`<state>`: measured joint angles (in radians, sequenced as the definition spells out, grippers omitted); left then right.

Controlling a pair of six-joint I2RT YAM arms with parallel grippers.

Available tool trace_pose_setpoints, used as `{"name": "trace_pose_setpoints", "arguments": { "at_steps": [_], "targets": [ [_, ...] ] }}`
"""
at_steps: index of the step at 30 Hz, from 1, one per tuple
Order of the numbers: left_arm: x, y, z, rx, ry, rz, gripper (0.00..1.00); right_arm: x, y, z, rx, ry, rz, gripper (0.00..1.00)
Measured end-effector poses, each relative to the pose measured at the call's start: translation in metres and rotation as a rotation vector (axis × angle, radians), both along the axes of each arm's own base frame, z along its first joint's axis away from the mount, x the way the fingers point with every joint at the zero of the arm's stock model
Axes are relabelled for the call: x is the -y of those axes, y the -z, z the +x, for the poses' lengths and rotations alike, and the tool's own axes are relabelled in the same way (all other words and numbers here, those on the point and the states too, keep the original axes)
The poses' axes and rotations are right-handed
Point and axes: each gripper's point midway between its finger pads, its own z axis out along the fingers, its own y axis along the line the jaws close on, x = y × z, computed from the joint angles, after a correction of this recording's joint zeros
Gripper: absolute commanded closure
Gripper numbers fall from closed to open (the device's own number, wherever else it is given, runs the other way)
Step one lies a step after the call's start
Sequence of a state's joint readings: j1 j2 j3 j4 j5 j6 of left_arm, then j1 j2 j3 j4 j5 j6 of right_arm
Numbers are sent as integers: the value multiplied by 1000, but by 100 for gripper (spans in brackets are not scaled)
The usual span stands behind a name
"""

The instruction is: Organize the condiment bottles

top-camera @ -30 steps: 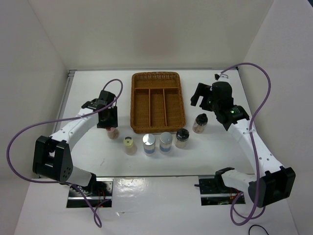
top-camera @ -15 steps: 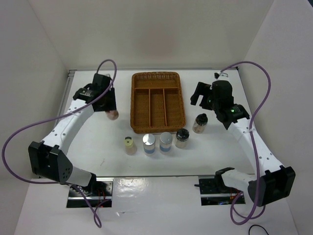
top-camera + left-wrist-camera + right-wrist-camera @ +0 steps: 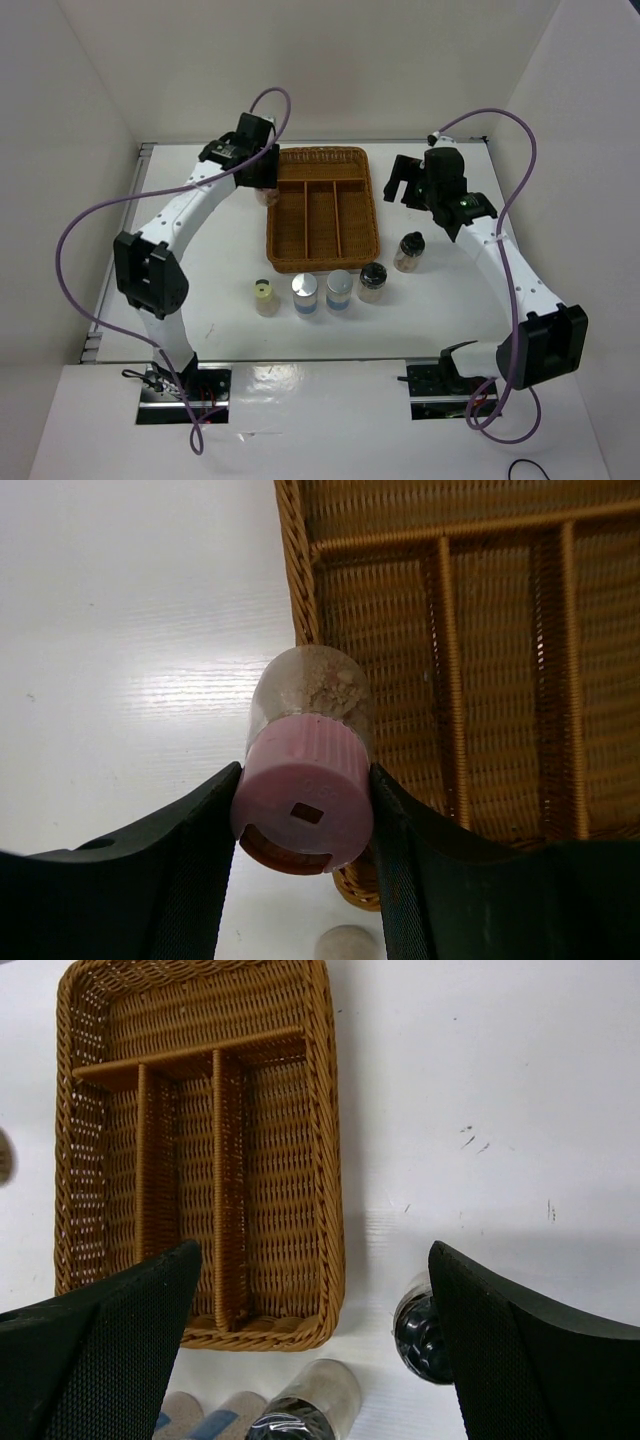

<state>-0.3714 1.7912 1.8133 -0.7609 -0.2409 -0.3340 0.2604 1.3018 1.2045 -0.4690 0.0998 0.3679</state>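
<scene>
Top external view gives us the whole table: the left gripper is reached out to the far left corner of the brown wicker tray, and the right gripper hangs off the tray's far right side, apart from it.

From the left wrist we see the black fingers pressed against both sides of the pink-capped jar, pinching it at the cap. The cap faces the camera and the clear body, holding a pale powder, points away. The jar's far end sits over the tray's left rim, part above wicker and part above the white table; we cannot tell whether it touches either.

From the right wrist we see that gripper's fingers spread wide, with the tray and bare table showing between them.

On the table just in front of the tray's near edge stand four jars in a row, left to right: the pale-yellow-capped jar, two silver-capped jars with blue bands, and a black-capped jar. A second black-capped jar stands upright just right of the tray's near right corner.
</scene>
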Motion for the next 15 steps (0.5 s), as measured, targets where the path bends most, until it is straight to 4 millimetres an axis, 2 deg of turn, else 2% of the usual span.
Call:
{"name": "trace_pose_setpoints", "arguments": {
  "at_steps": [2, 5, 9, 15],
  "targets": [
    [7, 25, 5, -49, 23, 29, 61, 0, 2, 2, -4, 0, -1, 2],
    [12, 46, 8, -92, 44, 41, 61, 1, 3, 3, -6, 3, -1, 2],
    [20, 50, 12, -94, 85, 31, 61, 1, 7, 4, -18, 2, -1, 2],
    [34, 41, 28, -54, 126, 12, 61, -1, 20, 8, -52, 1, -3, 2]
  ]
}}
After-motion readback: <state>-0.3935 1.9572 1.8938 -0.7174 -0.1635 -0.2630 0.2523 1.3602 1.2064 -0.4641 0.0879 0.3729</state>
